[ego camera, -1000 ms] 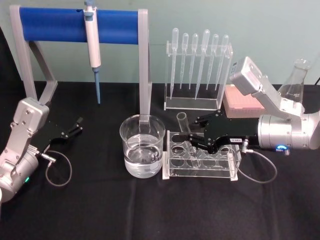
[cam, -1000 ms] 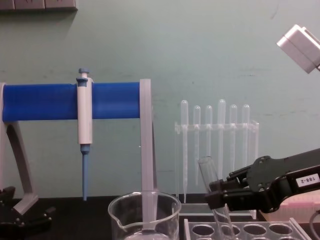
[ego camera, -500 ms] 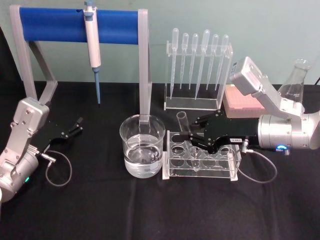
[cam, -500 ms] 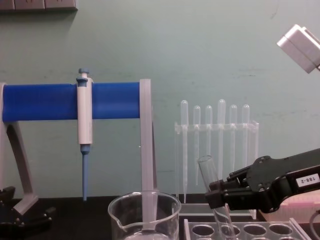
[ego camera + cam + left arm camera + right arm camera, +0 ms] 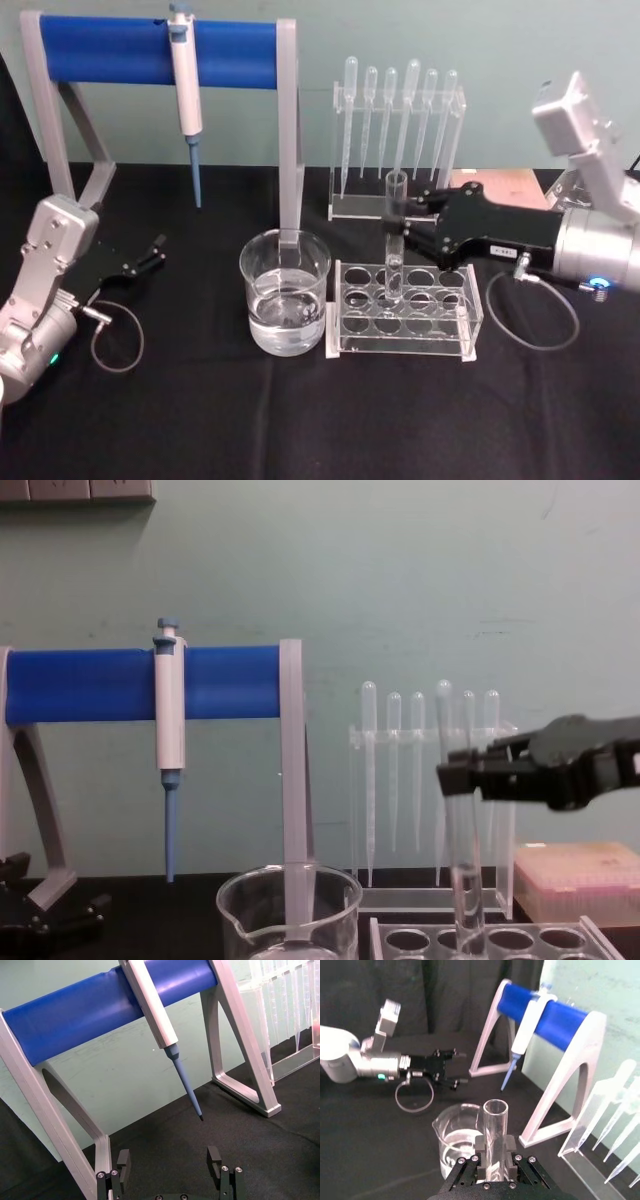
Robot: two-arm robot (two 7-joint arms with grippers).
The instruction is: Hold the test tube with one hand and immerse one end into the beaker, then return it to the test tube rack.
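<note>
Head view: right gripper (image 5: 398, 225) pinches test tube (image 5: 394, 255) upright over rack (image 5: 405, 335), right of beaker (image 5: 285, 300); left gripper (image 5: 155, 250) parked far left.
Chest view: test tube's lower end at rack top.
Left wrist view: left gripper's fingers (image 5: 123, 1160) spread.

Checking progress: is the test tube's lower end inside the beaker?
No, the right gripper holds the test tube upright over the rack, beside the beaker.

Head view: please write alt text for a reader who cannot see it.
The right gripper holds a glass test tube upright over a clear rack, its lower end at the holes. A beaker of clear liquid stands just left of the rack. The left gripper is open at far left.
</note>
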